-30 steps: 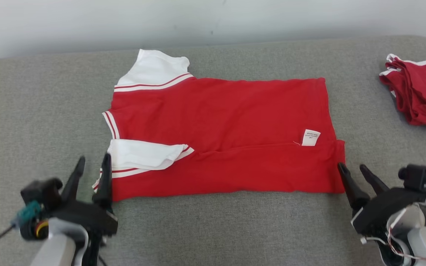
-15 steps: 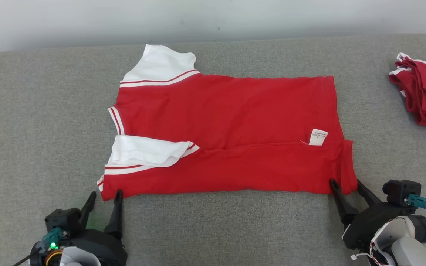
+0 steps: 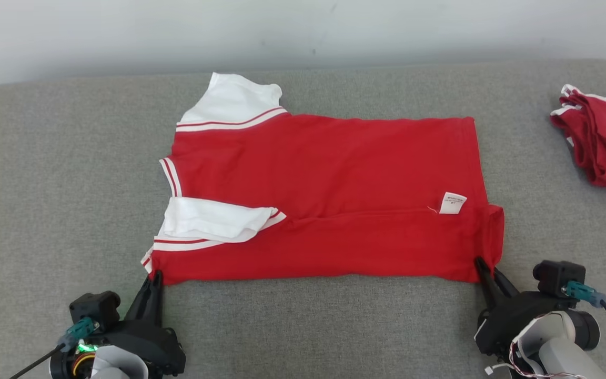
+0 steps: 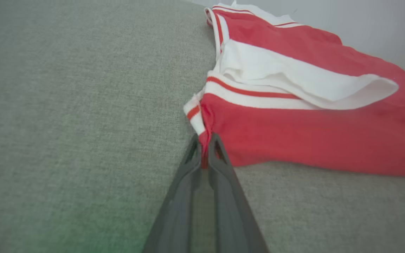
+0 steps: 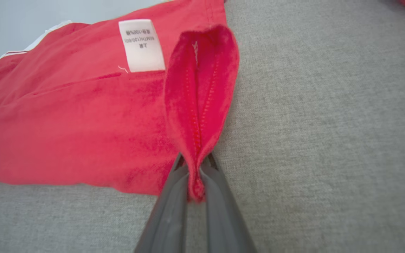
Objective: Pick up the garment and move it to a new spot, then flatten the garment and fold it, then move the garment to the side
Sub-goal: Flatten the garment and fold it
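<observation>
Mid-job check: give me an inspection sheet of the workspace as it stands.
Surface: grey woven fabric top, flat.
Job's things: red short-sleeved shirt with white sleeves, spread out, near edge folded over, white care label showing.
Clutter: heap of red garments with white trim, far right.
Hands: left hand shut on the shirt's near sleeve-side corner; right hand shut on its near hem corner.
Cables: dark teal-plugged cables at both wrists, off the shirt.
Surroundings: pale wall behind.

Grey fabric surface (image 3: 334, 326), pale wall (image 3: 124, 37)

Black left pincer (image 3: 154, 278) and right pincer (image 3: 485, 267) carry teal plugs (image 3: 576, 289).
</observation>
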Robot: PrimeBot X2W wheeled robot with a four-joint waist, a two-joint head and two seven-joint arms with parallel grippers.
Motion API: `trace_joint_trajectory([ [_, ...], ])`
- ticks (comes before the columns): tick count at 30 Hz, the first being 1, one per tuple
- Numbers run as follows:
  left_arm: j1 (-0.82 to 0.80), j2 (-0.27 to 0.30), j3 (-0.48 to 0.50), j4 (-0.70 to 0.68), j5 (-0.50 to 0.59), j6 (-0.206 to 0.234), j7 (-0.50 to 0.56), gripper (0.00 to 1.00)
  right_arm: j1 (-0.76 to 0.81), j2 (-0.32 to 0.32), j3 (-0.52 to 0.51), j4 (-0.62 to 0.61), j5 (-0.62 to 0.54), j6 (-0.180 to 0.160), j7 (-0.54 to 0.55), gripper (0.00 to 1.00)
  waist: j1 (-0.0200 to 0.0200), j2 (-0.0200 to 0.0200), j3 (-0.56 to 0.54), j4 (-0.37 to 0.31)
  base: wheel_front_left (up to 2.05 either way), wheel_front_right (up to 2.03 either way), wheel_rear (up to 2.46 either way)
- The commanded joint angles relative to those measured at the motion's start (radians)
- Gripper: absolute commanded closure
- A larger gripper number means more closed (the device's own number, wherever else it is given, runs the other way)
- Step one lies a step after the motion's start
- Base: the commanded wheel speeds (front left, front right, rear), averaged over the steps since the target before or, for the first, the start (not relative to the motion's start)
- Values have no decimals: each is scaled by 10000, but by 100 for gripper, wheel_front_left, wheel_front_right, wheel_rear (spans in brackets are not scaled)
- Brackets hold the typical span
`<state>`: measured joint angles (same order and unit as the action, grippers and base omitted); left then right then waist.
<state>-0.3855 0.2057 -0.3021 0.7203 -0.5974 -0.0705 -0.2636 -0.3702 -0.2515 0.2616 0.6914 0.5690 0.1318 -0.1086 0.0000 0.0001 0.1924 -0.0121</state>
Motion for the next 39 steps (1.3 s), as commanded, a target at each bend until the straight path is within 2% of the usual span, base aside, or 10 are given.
trace_joint_trajectory([
  [1,216,7,153,-101,83,-41,-15,100,125,-52,18,49,112,-27,-164,100,0,-1,-272,78,0,0,0],
  [10,2157,-332,1153,-1881,344,-41,-18,100,1283,-381,161,-521,698,-27,-680,100,0,-1,-1195,126,0,0,0],
  [16,3818,-616,1376,-3137,433,281,-20,100,2649,-644,-147,-1491,902,-27,-427,100,0,-1,-1380,264,0,0,0],
  [22,4624,-605,1441,-3738,370,354,-20,100,3575,-505,-635,-2303,809,-27,31,100,0,-1,-1374,347,0,0,0],
  [23,4647,-541,1367,-3708,502,388,-19,100,3674,-454,-732,-2439,712,-27,103,70,0,-1,-1369,361,0,0,0],
  [24,4627,-501,1298,-3697,621,407,-19,63,3721,-393,-801,-2535,612,-27,179,0,0,-1,-1365,373,0,0,0],
  [25,4554,-527,1283,-3715,680,406,-20,35,3769,-314,-861,-2632,538,-27,238,0,0,-1,-1367,384,0,0,0],
  [26,4475,-562,1300,-3724,725,408,-19,0,3797,-240,-912,-2753,446,-27,274,0,0,-1,-1376,385,0,0,0],
  [32,4168,-678,1650,-4074,1071,264,-19,0,3630,64,-1189,-3494,-286,-27,-132,0,0,-1,-1527,243,0,0,0],
  [39,3835,-746,2205,-5076,2399,344,-19,0,3424,519,-1264,-4184,-1267,-27,-1091,0,0,-1,-1681,89,0,0,0],
])
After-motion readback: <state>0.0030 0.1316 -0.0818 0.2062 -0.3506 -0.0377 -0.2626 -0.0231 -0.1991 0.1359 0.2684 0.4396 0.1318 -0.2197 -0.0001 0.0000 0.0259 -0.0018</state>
